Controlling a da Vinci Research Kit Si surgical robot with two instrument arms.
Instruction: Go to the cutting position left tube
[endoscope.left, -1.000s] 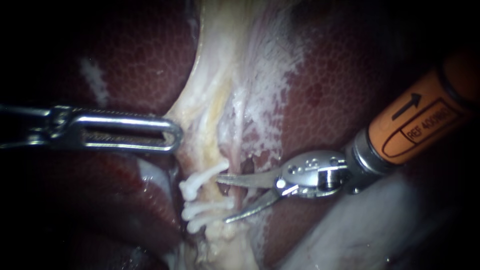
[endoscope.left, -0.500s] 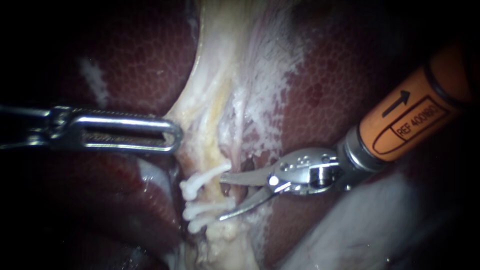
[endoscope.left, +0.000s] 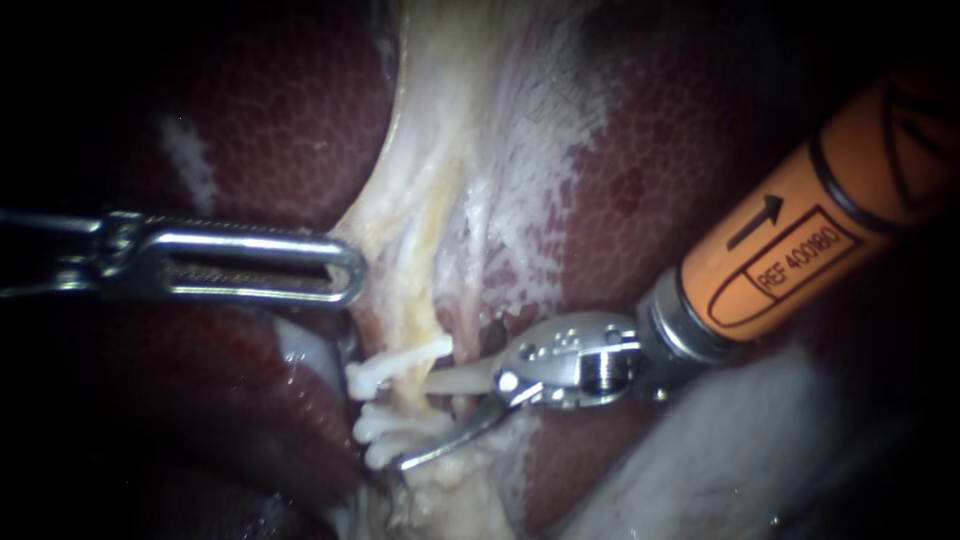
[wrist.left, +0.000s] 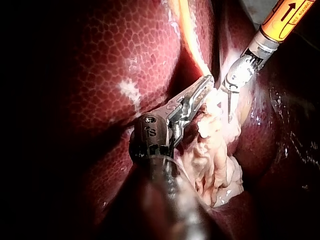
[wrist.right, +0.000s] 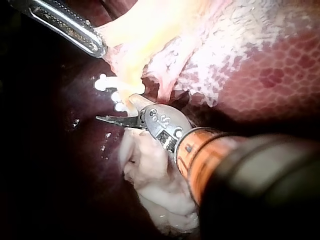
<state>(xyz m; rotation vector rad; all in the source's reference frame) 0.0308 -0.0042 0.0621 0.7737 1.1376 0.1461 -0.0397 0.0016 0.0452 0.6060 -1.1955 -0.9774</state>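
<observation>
Left tube (endoscope.left: 408, 345) lies pale at mid-scene in the endoscope view and carries white clips (endoscope.left: 385, 425). Right instrument (endoscope.left: 413, 422): claw wide open, blades astride the tube at the clips. Left instrument (endoscope.left: 345, 270): claw clamped on pale tissue (endoscope.left: 400, 250). Left wrist view: same grip. Right wrist view: open blades just beside the clips.

- Liver (endoscope.left: 660, 170): dark red with a fine honeycomb mottling, lying on both sides of the middle.
- Pale band (endoscope.left: 430, 150): yellowish-white tissue running down between the liver surfaces.
- White film (endoscope.left: 545, 170): thin and patchy, spread over the liver beside the band.
- Lumpy tissue (wrist.right: 155, 185): a soft, whitish mass.
</observation>
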